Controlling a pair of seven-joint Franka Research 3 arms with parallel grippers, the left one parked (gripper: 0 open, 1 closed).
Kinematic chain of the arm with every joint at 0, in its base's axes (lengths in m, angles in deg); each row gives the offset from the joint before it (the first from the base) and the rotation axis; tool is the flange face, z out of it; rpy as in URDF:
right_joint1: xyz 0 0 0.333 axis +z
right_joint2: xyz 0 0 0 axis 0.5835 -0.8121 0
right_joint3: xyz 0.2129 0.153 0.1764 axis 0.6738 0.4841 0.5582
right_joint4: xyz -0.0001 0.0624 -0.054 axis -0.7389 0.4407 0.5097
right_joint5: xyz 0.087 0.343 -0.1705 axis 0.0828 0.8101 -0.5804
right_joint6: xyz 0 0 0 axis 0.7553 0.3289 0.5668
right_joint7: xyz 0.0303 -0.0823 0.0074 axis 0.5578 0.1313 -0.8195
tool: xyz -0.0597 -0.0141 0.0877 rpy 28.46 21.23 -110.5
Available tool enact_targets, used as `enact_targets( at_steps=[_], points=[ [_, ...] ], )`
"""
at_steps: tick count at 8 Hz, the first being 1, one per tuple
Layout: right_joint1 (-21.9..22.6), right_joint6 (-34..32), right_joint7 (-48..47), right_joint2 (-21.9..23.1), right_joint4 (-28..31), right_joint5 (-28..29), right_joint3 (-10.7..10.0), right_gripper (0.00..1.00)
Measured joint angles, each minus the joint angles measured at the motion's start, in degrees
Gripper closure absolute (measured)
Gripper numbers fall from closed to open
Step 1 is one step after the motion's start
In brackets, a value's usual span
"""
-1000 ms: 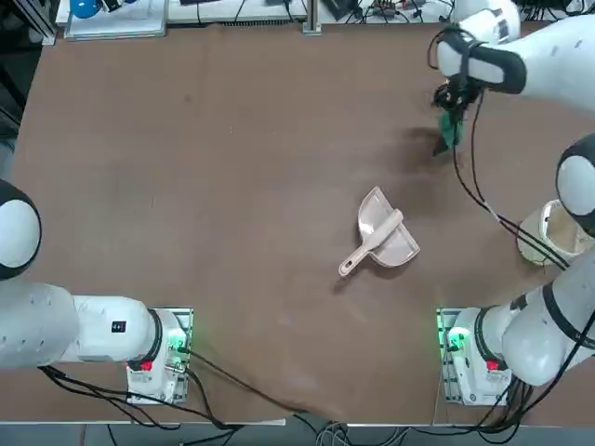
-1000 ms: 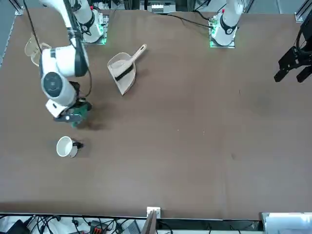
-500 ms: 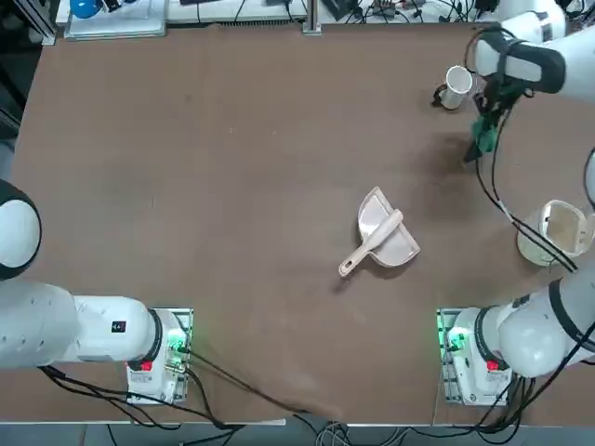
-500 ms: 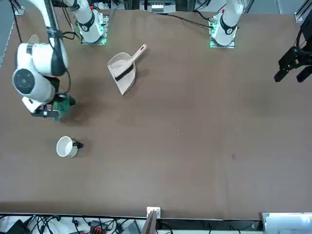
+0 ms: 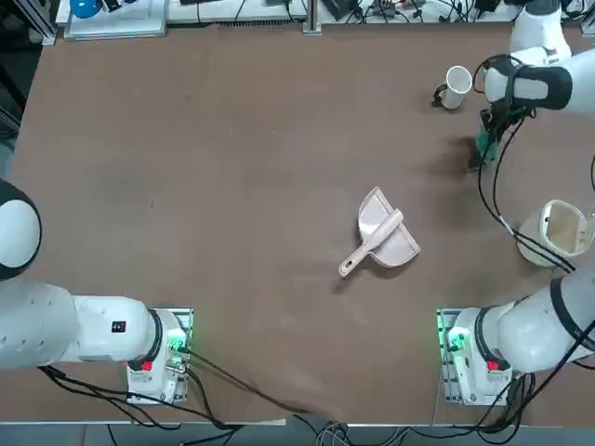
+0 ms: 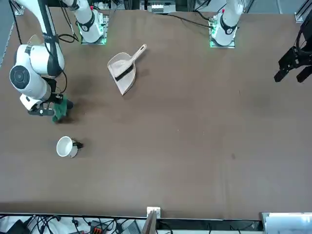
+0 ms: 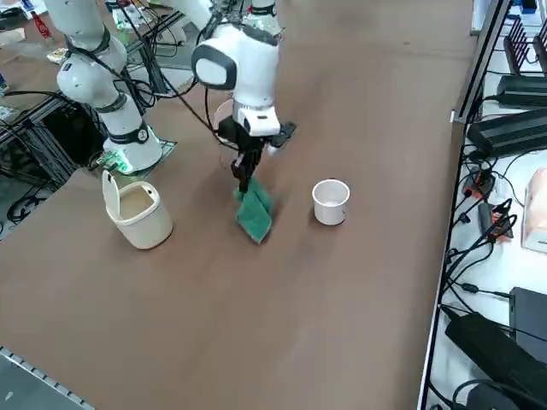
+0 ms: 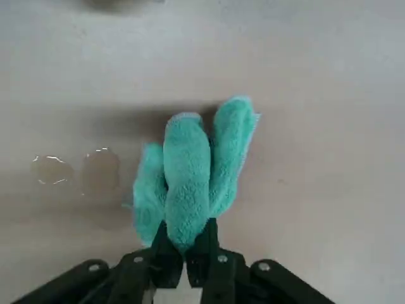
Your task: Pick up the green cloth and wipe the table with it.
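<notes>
Because the cloth has to reach the spill, the right gripper (image 8: 185,244) pinches one gathered end of the green cloth (image 8: 188,180), leaving soft, fuzzy folds fanned out past the fingers as a wiping pad, near the centre of the right side view. Beyond it, two glossy, rounded wet drops (image 8: 101,171) sit on the smooth, matte brown counter (image 7: 342,282). Right of centre there stands a round white mug (image 7: 331,202), probably kept aside from the wiping.
</notes>
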Motion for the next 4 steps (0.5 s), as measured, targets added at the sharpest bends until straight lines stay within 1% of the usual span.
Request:
enact_targets(
  at_steps=[1,2,3,4],
  points=[
    [0.06,1.96,-0.61,-0.96,1.20,0.16,0.30,0.93],
    [0.35,2.91,-1.33,-2.06,1.66,1.99,0.60,0.93],
    [1.35,3.57,-1.42,-3.16,1.72,6.10,0.85,0.93],
    [3.37,4.18,-1.44,-4.23,1.74,10.64,1.05,0.93]
  ],
)
